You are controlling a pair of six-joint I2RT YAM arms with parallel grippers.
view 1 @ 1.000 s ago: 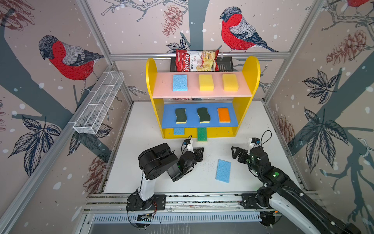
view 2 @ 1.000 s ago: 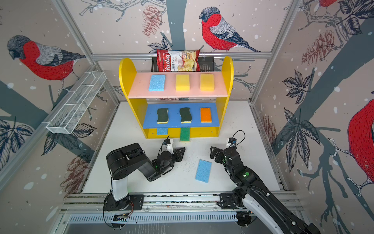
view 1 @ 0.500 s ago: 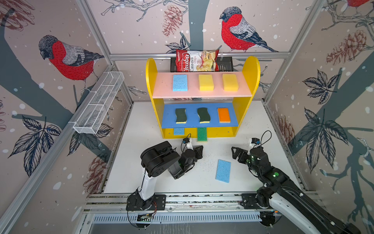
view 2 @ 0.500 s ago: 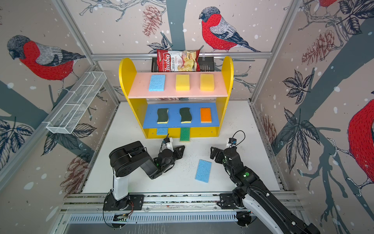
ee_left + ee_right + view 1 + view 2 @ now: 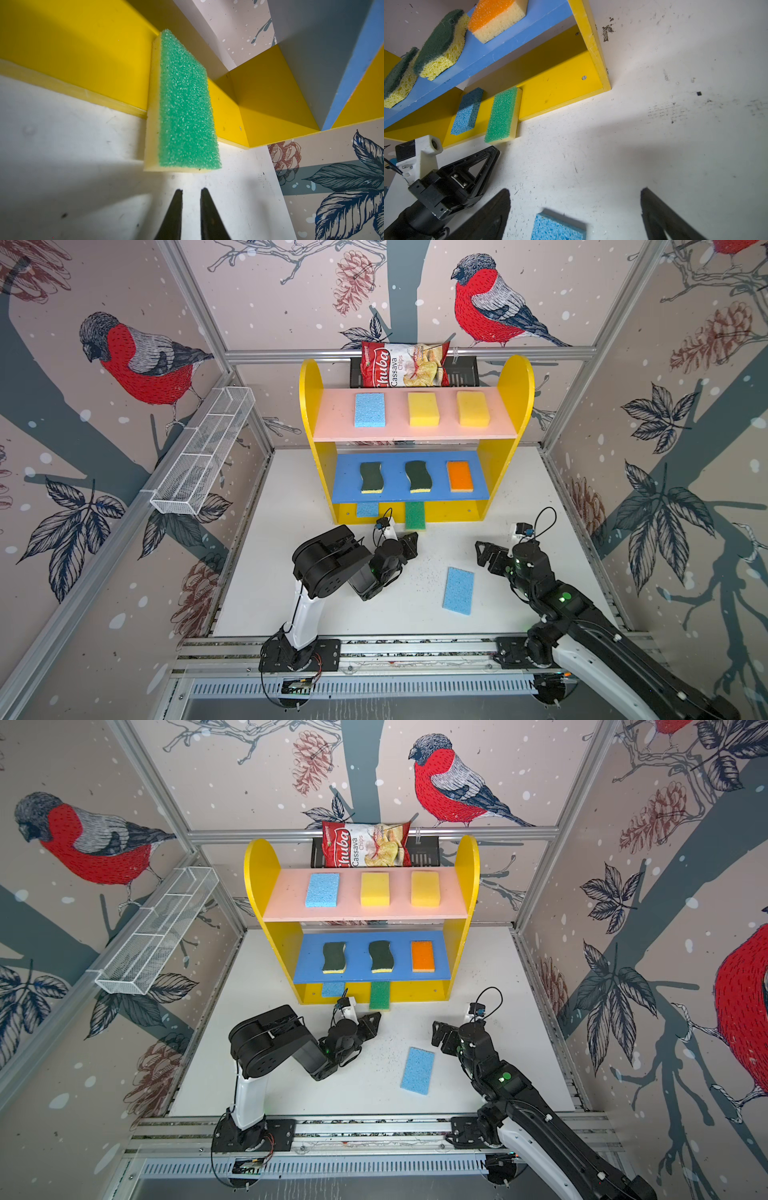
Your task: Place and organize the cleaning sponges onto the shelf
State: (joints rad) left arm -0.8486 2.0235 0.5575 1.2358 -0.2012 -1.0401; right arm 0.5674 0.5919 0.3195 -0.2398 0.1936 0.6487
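The yellow shelf [image 5: 515, 377] holds a light blue and two yellow sponges on its pink board, and two dark-green sponges and an orange one on its blue board. On the base lie a light blue sponge [image 5: 366, 509] and a bright green sponge [image 5: 414, 515] [image 5: 187, 108] that overhangs the front edge. My left gripper [image 5: 410, 540] [image 5: 191, 190] sits just in front of the green sponge with its fingers almost together and nothing between them. Another light blue sponge [image 5: 458, 590] [image 5: 556, 227] lies flat on the white table. My right gripper [image 5: 484, 556] [image 5: 575, 192] hangs open above that sponge's far end.
A red-and-white chips bag [image 5: 405, 364] rests in a black rack [image 5: 461, 371] behind the shelf. A white wire basket [image 5: 203, 452] is fixed to the left wall. A metal rail [image 5: 395, 645] runs along the table's front edge.
My left arm has shifted slightly toward the shelf and its jaws have drawn closer together. The right arm and all the sponges stay where they were.
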